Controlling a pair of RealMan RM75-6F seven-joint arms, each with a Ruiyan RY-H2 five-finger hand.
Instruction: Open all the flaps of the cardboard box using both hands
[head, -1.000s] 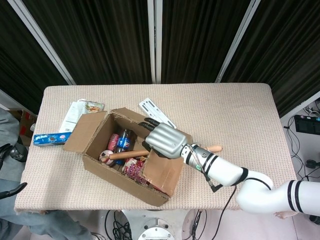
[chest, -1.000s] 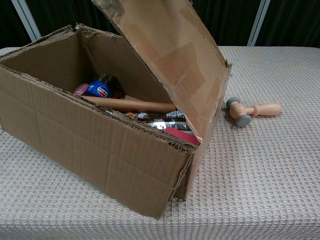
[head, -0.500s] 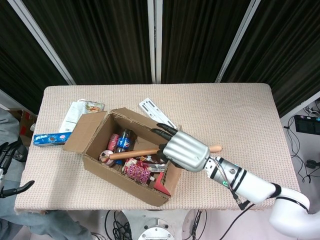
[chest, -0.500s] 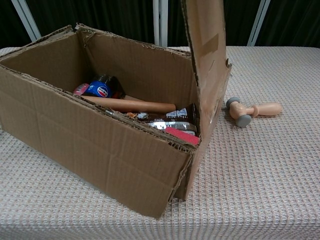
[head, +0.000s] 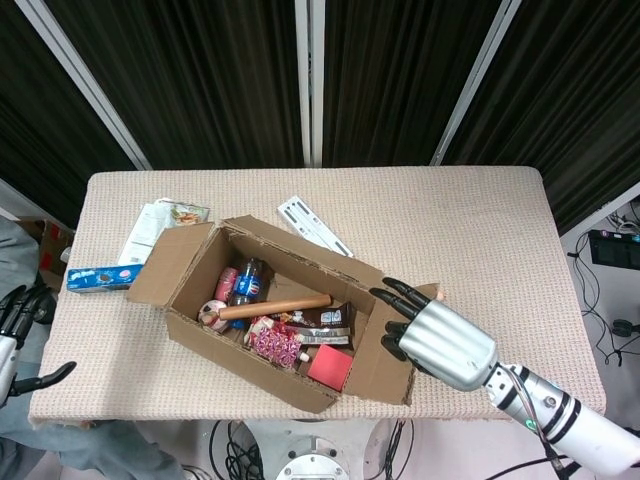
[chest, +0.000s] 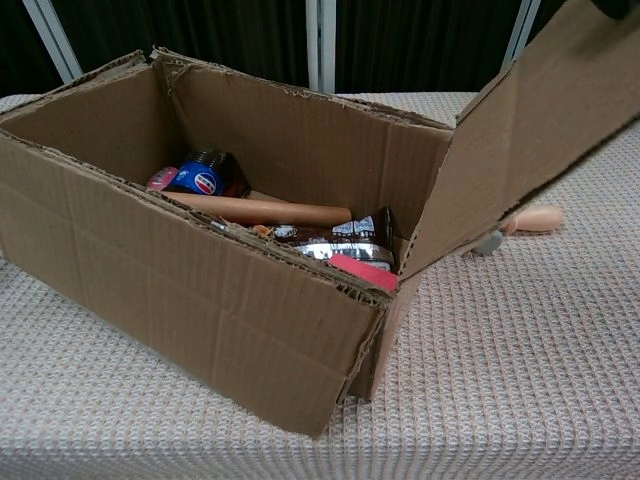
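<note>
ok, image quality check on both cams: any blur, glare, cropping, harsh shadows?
Head view: sharp, even light, no glare; right hand crisp over the opened flap, left hand cut by the frame's left edge. Chest view: cardboard box sharp with soft interior shadow; raised flap runs off the top right and hides most of the small mallet behind it.

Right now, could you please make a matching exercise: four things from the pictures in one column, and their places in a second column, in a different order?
Things:
1. rolling pin
2. blue biscuit packet
3. right hand
4. small wooden mallet

Places:
A. on the table, left of the cardboard box
B. lying inside the box
C. over the opened right flap
D. on the table, behind the right flap

Pairs: 1-B, 2-A, 3-C, 4-D
</note>
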